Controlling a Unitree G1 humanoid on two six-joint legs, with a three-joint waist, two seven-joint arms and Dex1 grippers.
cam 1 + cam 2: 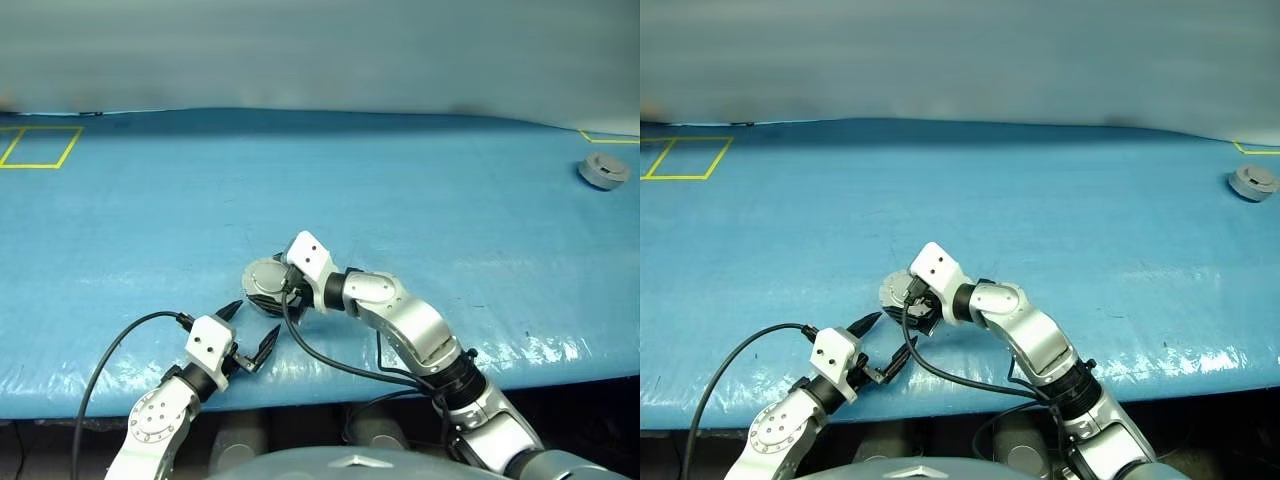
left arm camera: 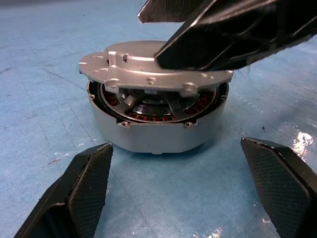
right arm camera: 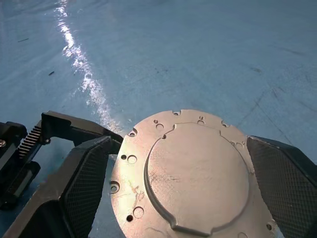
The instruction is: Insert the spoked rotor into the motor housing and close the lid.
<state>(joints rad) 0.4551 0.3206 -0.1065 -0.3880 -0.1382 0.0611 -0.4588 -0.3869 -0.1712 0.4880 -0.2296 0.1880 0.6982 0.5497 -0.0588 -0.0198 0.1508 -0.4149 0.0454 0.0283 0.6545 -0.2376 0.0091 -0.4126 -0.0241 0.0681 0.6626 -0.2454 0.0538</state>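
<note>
Motor housing [image 2: 158, 131] sits on the blue table cover [image 1: 400, 190], near the front edge and about midway between the two arms. Its lid [image 2: 148, 67] lies on top but skewed, overhanging one side, so the copper-coloured windings and part of the spoked rotor [image 2: 148, 105] show in the gap beneath it. The right gripper [image 3: 181, 178] is at the housing from above, its fingers [image 3: 86, 173] spread wide on either side of the lid's smooth grey face, close to its rim but not pressing it; it is released and grips nothing. The left gripper [image 1: 247, 332] hovers low over the cover just in front of the housing, pointing at it, fingers [image 2: 81, 186] spread apart and empty. A second grey puck [image 1: 604, 171] lies well apart at the far right.
</note>
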